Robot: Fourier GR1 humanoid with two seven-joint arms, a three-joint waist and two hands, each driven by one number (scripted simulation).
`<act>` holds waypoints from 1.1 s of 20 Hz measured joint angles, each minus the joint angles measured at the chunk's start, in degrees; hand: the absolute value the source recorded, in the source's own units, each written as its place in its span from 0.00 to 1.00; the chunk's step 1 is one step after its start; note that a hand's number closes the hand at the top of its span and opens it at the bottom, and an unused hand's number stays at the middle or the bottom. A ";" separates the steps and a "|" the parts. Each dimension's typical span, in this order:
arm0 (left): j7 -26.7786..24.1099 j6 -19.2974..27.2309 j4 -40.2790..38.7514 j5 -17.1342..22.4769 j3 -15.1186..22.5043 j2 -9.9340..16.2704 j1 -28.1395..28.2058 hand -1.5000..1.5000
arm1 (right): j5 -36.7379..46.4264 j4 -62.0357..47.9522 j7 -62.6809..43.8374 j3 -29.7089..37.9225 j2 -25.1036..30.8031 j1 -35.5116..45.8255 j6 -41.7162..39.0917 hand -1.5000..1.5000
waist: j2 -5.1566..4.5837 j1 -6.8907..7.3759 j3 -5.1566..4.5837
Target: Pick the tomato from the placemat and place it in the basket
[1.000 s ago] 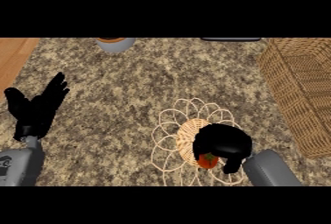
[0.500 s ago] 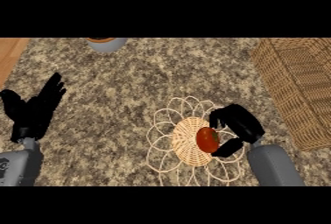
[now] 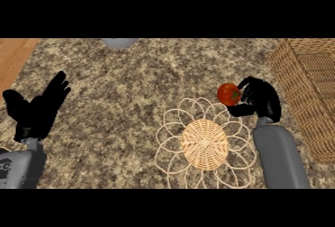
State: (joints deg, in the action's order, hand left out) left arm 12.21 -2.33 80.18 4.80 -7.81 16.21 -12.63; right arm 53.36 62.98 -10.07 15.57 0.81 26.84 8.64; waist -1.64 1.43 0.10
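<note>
Right hand (image 3: 260, 99) curled round tomato (image 3: 228, 94); lifted off placemat (image 3: 204, 144) since half a second ago | your carry toward basket (image 3: 314, 91) at counter's right edge is underway | left hand (image 3: 38, 111) open, resting near left edge

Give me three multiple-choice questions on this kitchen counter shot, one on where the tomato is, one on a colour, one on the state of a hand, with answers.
1. Where is the tomato?
A. in the basket
B. in the right hand, off the placemat's upper right
C. on the placemat's middle

2. What colour are the hands?
A. black
B. white
C. blue

3. What state is the left hand in?
A. curled round the tomato
B. open, fingers up
C. flat on the placemat

Answers: 1 B, the right hand curls round it, between the placemat and the basket. 2 A, both show black. 3 B, it rests open at the view's left.
</note>
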 measured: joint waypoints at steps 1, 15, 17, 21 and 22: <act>0.05 -0.13 0.01 -0.10 0.46 -0.26 -0.33 0.50 | -0.56 0.07 -3.02 1.15 -0.17 2.27 2.69 1.00 | 0.00 0.73 0.02; 1.24 -1.30 -0.76 -0.88 3.29 -1.39 -3.84 0.50 | 24.48 -13.01 -39.78 8.36 2.37 32.76 29.09 1.00 | -0.39 5.18 -0.45; 1.40 -1.24 -0.79 -0.90 3.26 -1.38 -4.11 0.50 | 28.74 -16.31 -43.71 9.19 4.04 36.45 28.73 1.00 | -0.41 5.16 -0.44; 1.47 -1.08 -0.95 -1.12 3.14 -1.25 -4.55 0.50 | 35.86 -22.32 -48.84 10.49 7.66 43.15 27.58 1.00 | -0.41 4.87 -0.38; 1.29 -1.02 -0.98 -1.19 3.19 -1.37 -4.31 0.50 | 37.39 -23.68 -49.44 10.83 8.57 44.44 27.41 1.00 | -0.47 4.94 -0.37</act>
State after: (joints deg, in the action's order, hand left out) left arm 13.50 -3.34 79.20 3.60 -4.62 14.84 -16.94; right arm 90.74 39.30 -59.51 26.40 9.38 71.28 36.05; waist -2.11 6.37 -0.27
